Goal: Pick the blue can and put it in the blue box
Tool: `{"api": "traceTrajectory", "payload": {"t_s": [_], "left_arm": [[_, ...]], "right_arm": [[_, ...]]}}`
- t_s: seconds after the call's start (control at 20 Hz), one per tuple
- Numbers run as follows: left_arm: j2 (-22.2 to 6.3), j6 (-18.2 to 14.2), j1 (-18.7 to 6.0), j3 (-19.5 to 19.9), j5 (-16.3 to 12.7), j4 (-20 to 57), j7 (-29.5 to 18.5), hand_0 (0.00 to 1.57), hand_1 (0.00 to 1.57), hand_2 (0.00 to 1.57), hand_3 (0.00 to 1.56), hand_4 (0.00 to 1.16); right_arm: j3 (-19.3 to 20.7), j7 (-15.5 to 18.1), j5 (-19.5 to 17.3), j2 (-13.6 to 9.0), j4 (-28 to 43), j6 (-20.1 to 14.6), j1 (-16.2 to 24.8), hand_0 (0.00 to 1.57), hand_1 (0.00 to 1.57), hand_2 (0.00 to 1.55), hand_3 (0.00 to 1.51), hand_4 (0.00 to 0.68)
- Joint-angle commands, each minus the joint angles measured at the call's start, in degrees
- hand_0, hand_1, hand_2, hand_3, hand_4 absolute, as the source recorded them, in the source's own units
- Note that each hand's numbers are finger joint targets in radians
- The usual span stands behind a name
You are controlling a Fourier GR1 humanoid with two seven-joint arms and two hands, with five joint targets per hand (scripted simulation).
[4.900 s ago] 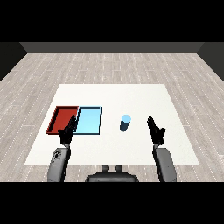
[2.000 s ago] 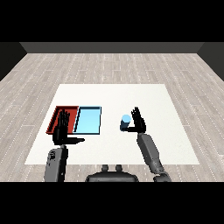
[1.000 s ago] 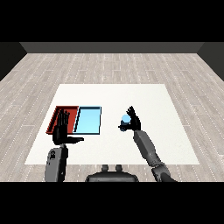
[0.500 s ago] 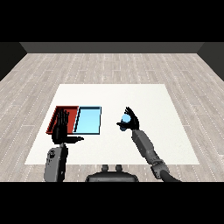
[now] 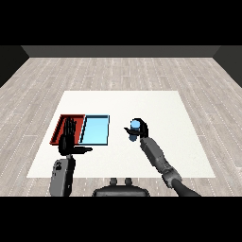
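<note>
- Head view: the right hand (image 5: 140, 128) has its fingers curled round the blue can (image 5: 135, 125), to the right of the light blue tray (image 5: 95, 130) on the white table (image 5: 189, 142).
- Left hand (image 5: 67, 140) is upright with straight, spread fingers, in front of the red tray (image 5: 61, 125).

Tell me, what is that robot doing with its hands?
The robot's right hand is curled round a blue can, to the right of the two trays. The light blue tray has nothing in it yet, so the can is not put away. The left hand is held up open, fingers straight, in front of the red tray. Both trays lie side by side on the white table.
</note>
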State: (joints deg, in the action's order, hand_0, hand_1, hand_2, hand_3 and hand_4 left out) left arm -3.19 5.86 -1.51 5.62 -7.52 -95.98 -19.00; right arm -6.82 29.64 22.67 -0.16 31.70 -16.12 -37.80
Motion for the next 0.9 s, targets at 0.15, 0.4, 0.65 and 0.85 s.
{"api": "traceTrajectory", "payload": {"t_s": [0.15,0.4,0.65,0.85], "left_arm": [[-0.4,1.7,0.8,-1.0,1.2,2.4,-2.0,0.00,0.00,0.00,0.00,0.00],[0.4,2.2,-3.1,-3.7,3.8,8.2,-3.5,0.00,0.00,0.00,0.00,0.00],[0.8,1.8,-1.6,-6.7,5.2,5.1,3.0,0.00,0.00,0.00,0.00,0.00],[3.1,-2.6,-6.1,-11.5,7.4,5.8,7.9,0.00,0.00,0.00,0.00,0.00]], "right_arm": [[-3.0,-6.3,-3.5,0.0,9.5,-5.1,1.4,1.49,1.49,1.46,1.41,0.645],[-5.6,-12.1,-5.6,-6.3,22.0,-4.5,5.0,1.46,1.46,1.45,1.40,0.626],[-7.1,-13.4,-9.4,-8.5,28.9,-5.0,7.0,1.44,1.44,1.45,1.39,0.620],[-7.4,-17.2,-11.5,-9.8,33.9,-5.0,5.6,1.42,1.42,1.44,1.41,0.622]]}}
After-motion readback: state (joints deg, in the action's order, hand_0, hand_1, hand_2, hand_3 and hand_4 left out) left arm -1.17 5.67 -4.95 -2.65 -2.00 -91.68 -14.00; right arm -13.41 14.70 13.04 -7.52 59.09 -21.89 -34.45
